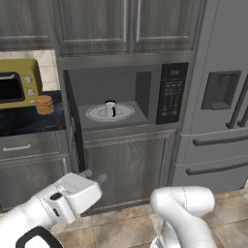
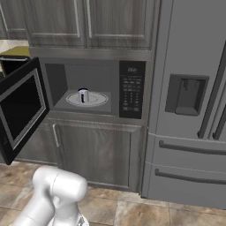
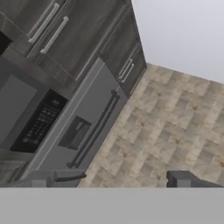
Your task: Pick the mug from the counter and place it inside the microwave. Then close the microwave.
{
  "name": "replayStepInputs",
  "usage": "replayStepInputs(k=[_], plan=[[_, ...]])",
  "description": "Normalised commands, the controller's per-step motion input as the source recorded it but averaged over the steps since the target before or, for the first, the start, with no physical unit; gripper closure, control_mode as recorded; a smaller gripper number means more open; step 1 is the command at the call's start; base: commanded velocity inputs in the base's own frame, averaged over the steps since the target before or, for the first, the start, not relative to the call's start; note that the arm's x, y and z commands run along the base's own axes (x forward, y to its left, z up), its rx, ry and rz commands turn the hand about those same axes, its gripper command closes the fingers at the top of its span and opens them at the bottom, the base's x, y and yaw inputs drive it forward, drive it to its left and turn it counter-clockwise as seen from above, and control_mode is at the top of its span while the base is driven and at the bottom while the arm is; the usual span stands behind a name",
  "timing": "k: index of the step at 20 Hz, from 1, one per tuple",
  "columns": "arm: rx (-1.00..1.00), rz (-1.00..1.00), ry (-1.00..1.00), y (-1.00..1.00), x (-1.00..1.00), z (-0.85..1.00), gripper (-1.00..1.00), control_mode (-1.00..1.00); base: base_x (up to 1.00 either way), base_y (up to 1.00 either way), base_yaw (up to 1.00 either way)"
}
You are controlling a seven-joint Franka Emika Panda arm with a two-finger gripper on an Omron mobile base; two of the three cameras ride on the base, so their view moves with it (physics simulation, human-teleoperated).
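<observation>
Mug in, door left to shut.
We see the small white mug [image 1: 110, 108] on the black microwave's [image 1: 128, 97] turntable; its dark glass door [image 2: 20, 108] swings out left; our tool [image 3: 113, 178], spread wide and empty, sits below the door.

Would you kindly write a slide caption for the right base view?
Mug upright on the turntable inside the open microwave, door swung wide away from the refrigerator.

Mug [image 1: 110, 108] on turntable [image 1: 127, 114] inside microwave [image 1: 172, 92] (left of fridge [image 1: 220, 97]).
</observation>
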Motion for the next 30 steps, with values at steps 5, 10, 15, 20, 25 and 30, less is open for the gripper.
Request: replayStepInputs(k=[5,10,15,20,25,30], plan=[[-0.07,-0.09,0.0,0.22,0.24,-0.31,-1.0,-1.0,0.0,0.0,0.0],[-0.03,-0.06,-0.01,0.15,0.13,-0.43,-1.0,-1.0,0.0,0.0,0.0],[-0.01,0.0,-0.02,0.07,0.23,-0.21,-1.0,-1.0,0.0,0.0,0.0],[0.0,0.0,-0.02,0.06,0.34,-0.19,-1.0,-1.0,0.0,0.0,0.0],[0.0,0.0,-0.01,0.11,0.33,-0.15,-1.0,-1.0,0.0,0.0,0.0],[0.0,0.0,0.0,0.12,0.32,-0.1,-1.0,-1.0,0.0,0.0,0.0]])
